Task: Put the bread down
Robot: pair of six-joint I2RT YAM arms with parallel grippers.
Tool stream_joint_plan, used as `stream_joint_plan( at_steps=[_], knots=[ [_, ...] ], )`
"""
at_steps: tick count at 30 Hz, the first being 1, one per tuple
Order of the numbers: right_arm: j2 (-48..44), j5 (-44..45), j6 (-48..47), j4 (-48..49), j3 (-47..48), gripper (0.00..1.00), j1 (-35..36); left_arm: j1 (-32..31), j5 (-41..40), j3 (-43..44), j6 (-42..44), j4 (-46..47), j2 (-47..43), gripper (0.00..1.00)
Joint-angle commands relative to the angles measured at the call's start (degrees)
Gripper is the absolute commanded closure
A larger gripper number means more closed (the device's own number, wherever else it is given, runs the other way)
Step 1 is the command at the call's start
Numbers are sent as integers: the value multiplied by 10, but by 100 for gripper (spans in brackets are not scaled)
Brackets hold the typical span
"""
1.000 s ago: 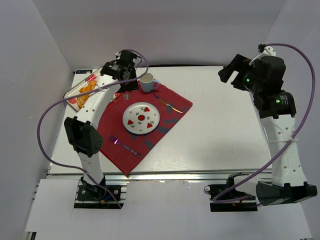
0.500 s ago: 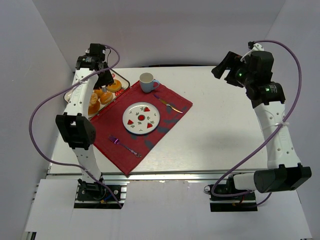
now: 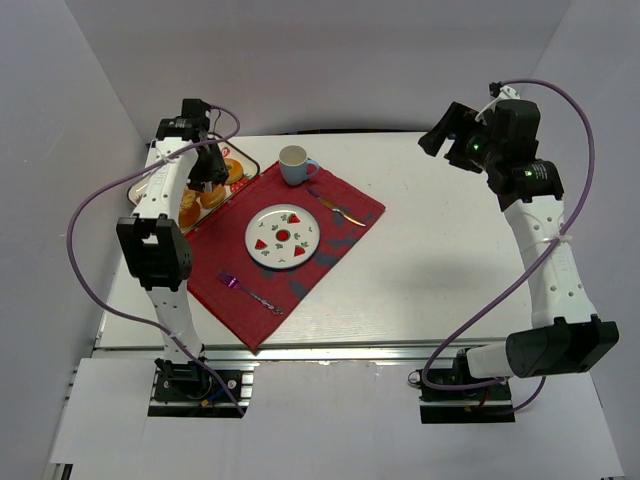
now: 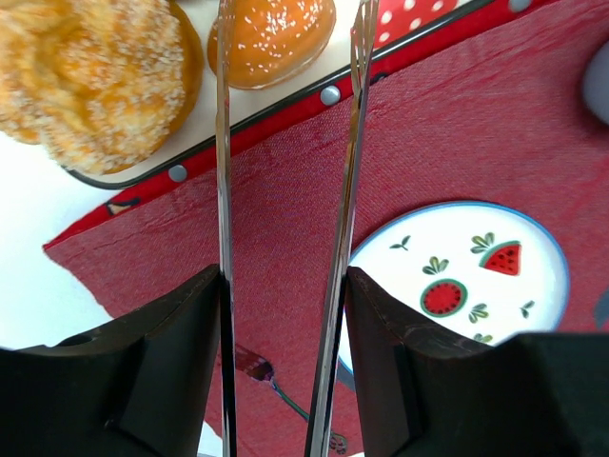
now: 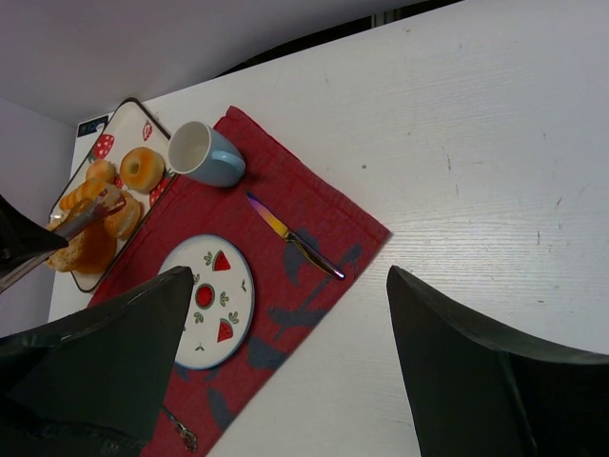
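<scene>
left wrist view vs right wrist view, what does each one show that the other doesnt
Only the left wrist: the bread roll close up, grains on its crust, between the left gripper's open fingers. Only the right wrist: the knife and the ring doughnut. Both: the plate, the red mat, the tray and the big sugared cake.

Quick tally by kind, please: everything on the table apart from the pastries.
plate: 1
mug: 1
knife: 1
fork: 1
red placemat: 1
tray: 1
Total: 6
</scene>
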Motion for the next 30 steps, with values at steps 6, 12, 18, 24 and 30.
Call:
stream_joint_plan(
  at_steps=[6, 12, 18, 24, 30],
  knots=[
    [8, -11, 3, 30, 14, 11, -2, 0, 0, 11, 8, 5, 30, 37],
    [7, -8, 3, 31, 9, 11, -3, 0, 1, 19, 8, 5, 41, 37],
    [5, -9, 9, 34, 3, 11, -2, 0, -4, 7, 7, 0, 31, 37],
    [0, -11, 14, 36, -4, 11, -2, 0, -16, 4, 7, -7, 30, 36],
    [-6, -11, 22, 39, -15, 11, -2, 3, -23, -1, 5, -14, 31, 35]
  ],
)
